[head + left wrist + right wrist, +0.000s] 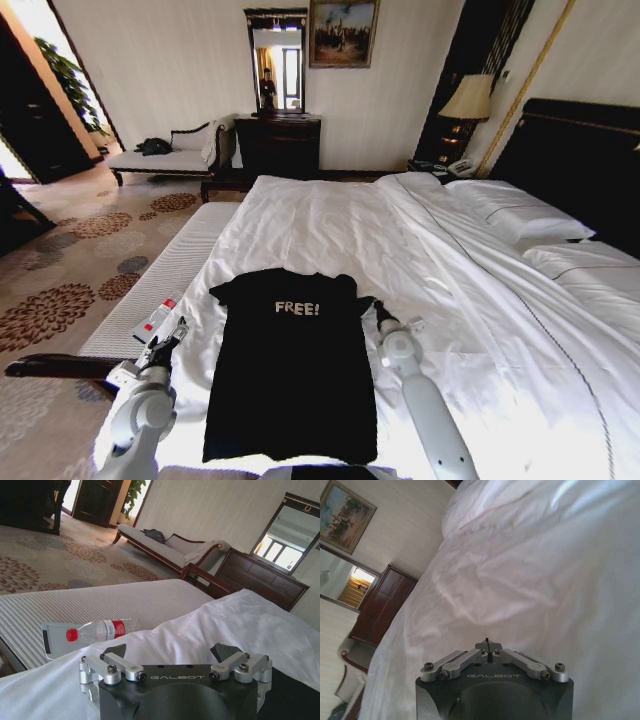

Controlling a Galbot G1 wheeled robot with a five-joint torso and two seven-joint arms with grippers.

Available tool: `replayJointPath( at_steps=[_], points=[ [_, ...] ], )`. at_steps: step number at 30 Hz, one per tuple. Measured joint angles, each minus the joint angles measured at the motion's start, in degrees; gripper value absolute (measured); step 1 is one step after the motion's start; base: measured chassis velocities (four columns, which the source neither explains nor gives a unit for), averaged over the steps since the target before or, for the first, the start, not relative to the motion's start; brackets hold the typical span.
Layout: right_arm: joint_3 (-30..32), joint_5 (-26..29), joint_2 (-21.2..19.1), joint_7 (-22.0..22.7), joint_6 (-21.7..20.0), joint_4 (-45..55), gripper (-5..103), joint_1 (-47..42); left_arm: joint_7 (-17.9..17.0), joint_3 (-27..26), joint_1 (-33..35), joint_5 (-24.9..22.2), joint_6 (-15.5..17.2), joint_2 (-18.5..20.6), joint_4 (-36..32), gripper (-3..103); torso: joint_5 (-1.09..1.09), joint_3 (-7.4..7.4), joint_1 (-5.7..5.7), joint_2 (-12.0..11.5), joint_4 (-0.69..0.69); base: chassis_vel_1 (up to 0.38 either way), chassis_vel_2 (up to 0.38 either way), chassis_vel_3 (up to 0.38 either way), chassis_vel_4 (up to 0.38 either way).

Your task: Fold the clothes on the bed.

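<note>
The black T-shirt point(290, 370) with a white "FREE!" print lies flat and face up on the bed point(330, 230), collar toward the far end. My left gripper point(172, 338) hovers just off the shirt's left edge, over the edge of the bed. In the left wrist view this gripper point(170, 652) is open with nothing between its fingers, and a corner of the black shirt point(292, 695) shows beside it. My right gripper point(379, 311) sits at the shirt's right shoulder. Seen from its own wrist, the right gripper point(488, 645) is shut above white sheet point(535, 580).
A white striped bench point(170, 280) runs along the bed's left side, with a plastic water bottle point(157, 318) point(95, 630) on it. White pillows point(520, 215) lie at the right by the dark headboard. A chaise point(165, 155) and dark dresser point(278, 143) stand against the far wall.
</note>
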Motion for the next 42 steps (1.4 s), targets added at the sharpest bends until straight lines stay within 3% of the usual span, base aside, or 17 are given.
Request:
replayJointPath(
  at_steps=[4,13,28,42],
  points=[
    [-0.8,-0.5,-2.8,-0.5,-0.1,-3.3,0,2.6,-0.1,0.5,-0.5,0.0,0.0,0.0,0.2,100,0.00,0.00,0.00,0.0,0.00,0.000,0.000,0.000,0.000],
    [-1.6,-0.6,-5.1,-1.1,-0.4,-4.2,0,5.2,-0.2,0.7,-1.0,-0.2,0.1,0.0,0.6,100,0.00,0.00,0.00,0.0,0.00,0.000,0.000,0.000,0.000],
    [0.4,-0.7,-6.2,-2.4,-1.0,-1.0,0,4.3,-0.3,0.8,-1.4,-0.7,0.1,-0.3,1.2,100,0.00,0.00,-0.01,0.0,-0.01,0.000,0.000,0.000,0.000],
    [0.5,-2.0,-5.7,-1.3,-1.3,-5.7,0,4.2,-0.3,0.5,-1.3,-1.0,0.1,0.1,1.5,100,0.00,0.00,0.00,0.0,0.00,0.000,0.000,0.000,0.000]
  ],
)
